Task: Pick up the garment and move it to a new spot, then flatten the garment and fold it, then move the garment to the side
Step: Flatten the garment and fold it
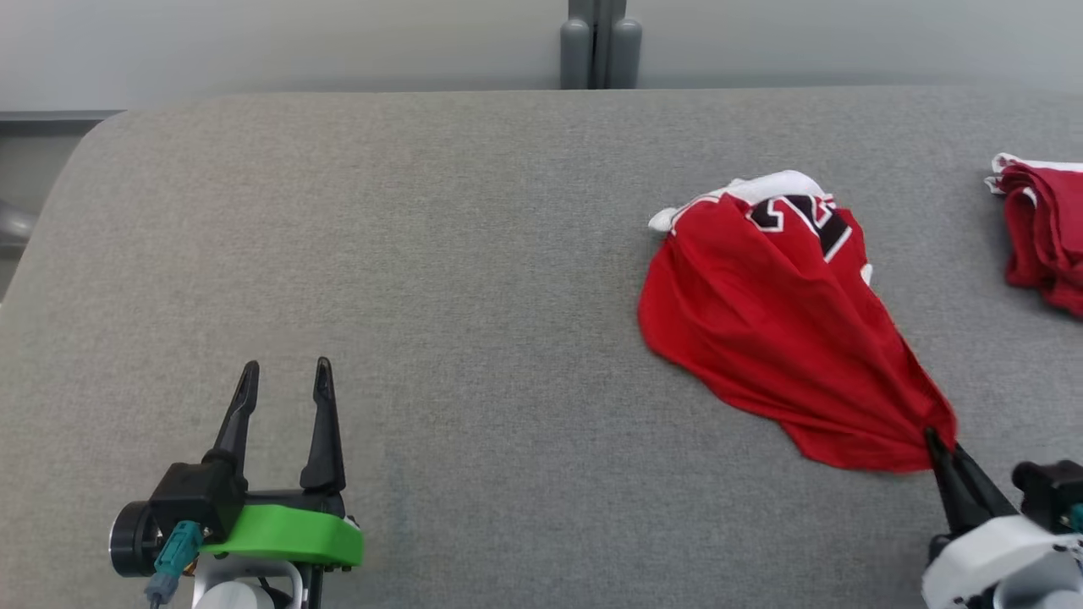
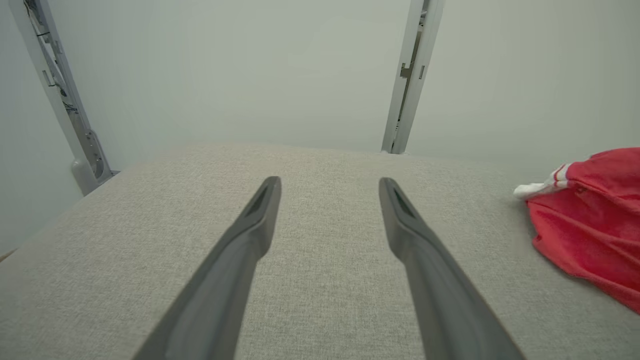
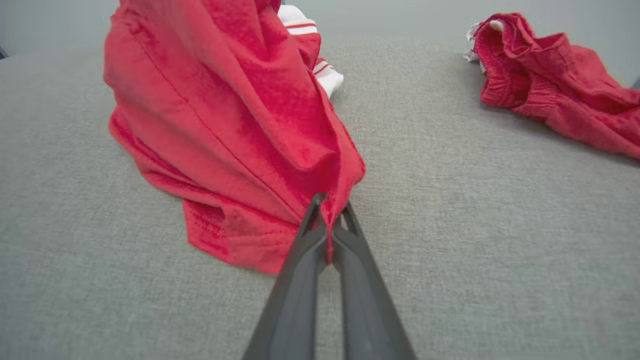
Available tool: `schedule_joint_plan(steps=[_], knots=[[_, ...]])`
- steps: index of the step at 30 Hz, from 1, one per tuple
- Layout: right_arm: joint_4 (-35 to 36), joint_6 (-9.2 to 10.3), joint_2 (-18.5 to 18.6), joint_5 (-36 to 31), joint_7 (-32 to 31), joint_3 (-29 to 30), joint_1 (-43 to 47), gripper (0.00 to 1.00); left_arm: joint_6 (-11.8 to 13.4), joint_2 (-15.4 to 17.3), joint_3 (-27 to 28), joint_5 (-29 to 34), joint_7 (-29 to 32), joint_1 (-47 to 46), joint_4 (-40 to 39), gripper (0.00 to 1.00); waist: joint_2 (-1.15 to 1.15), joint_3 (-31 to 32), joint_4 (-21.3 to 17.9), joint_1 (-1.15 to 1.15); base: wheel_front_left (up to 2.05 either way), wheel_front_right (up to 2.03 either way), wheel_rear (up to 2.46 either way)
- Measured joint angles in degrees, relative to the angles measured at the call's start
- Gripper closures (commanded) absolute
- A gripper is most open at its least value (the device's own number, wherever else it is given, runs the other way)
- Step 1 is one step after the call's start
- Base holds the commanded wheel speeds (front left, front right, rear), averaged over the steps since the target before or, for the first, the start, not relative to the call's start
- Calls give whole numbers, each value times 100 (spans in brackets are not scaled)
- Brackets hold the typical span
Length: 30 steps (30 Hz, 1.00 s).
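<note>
Jersey in red, with white trim and a black number edged in white, lies bunched on the right half of the grey surface. Its folds gather into a narrowing tail that runs to the near right. There the right pincer has its two dark fingers pressed together on a pinch of the hem, with red cloth showing between them. The left pincer hovers over bare surface at the near left, well apart from the jersey, its fingers spread wide with nothing between them. A second red garment lies crumpled at the far right edge, clear of the jersey.

The jersey looks light, thin and entirely limp, with a slightly slick knit. It should follow a pull by dragging and bunching rather than keeping any shape, and it carries no risk of breakage. A single pinch at the hem will likely trail the rest behind in a rope of folds. For flattening, hold is best taken at two separated points along one edge, such as both hem corners or both shoulders. A deep bite on doubled cloth or a seam should slip less than a hold on a single layer.
</note>
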<state>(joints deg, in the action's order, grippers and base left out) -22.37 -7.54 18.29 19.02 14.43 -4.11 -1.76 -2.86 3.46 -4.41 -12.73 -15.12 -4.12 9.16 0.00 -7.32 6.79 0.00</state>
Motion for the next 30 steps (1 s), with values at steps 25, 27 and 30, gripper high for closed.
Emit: schedule_joint_plan(steps=[25, 27, 30], knots=[[2471, 0, 723, -424, -1148, -47, -681, 0, -46, -53, -88, 8, 0, -113, 60, 0, 0, -112, 89, 0, 0, 0, 0], [2386, 1, 815, -438, -1363, -404, -1169, 0, -43, -55, -133, -34, 0, -140, 64, 0, 0, -139, 165, 0, 0, 0, 0], [2086, 0, 926, -438, -1744, -898, -1791, 0, -16, -57, -211, -105, 0, -209, 77, 0, 0, -183, 285, 0, 0, 0, 0]])
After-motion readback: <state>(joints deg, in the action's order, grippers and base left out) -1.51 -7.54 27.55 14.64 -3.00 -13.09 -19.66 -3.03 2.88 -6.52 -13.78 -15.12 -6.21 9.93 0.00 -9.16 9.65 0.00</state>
